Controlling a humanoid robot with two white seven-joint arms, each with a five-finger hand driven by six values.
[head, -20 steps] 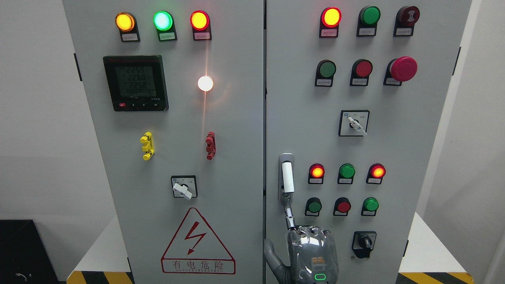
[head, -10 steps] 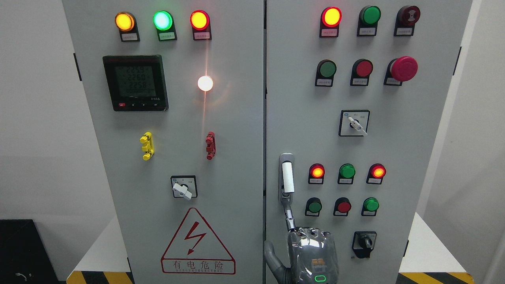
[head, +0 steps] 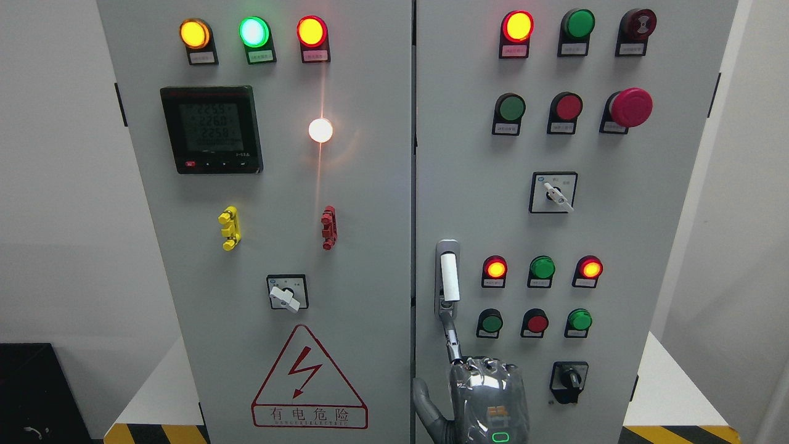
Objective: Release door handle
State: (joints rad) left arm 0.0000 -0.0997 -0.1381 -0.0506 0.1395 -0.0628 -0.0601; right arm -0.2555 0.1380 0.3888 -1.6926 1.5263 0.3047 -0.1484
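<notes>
- The door handle stands upright at the left edge of the right cabinet door.
- Just below the door handle, the robot hand points one finger at its base, gripping nothing.
- It is the right arm's hand.

We see the cabinet evenly and brightly lit, its grey doors sharp from edge to edge. The white lamp blooms hard, throwing a thin vertical streak of glare up and down the left door. The coloured lamps glow saturated but keep their outlines. Soft shadows hug the buttons. The glossy hand at the bottom catches small highlights.
</notes>
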